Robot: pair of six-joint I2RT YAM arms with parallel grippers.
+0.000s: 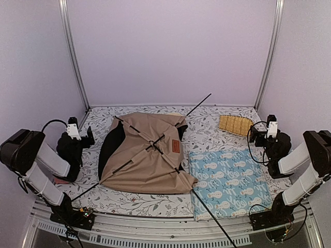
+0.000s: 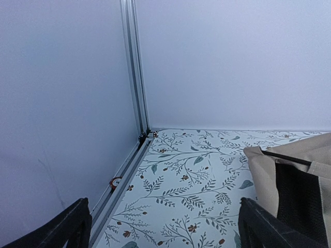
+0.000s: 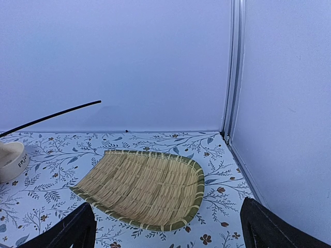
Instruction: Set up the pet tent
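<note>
- The pet tent (image 1: pixel 145 155) lies collapsed flat on the floral surface (image 1: pixel 207 129), left of centre. I judge it light and limp, likely to slump until its frame is bowed upward.
- Thin black poles (image 1: pixel 135 132) cross on top. They look springy, so I would take hold at the crossing or at a pole end, because loose tan cloth may slide.
- Black lining (image 1: pixel 109 142) shows at its left edge, and a brown label patch (image 1: pixel 175 147) sits right of the crossing.
- Just beside it on the right is a flat pale-blue patterned mat (image 1: pixel 230 181). At the far right is a woven straw tray (image 3: pixel 145 188).
- The left claw (image 2: pixel 165 232) and right claw (image 3: pixel 168 232) both gape wide and hold nothing.
</note>
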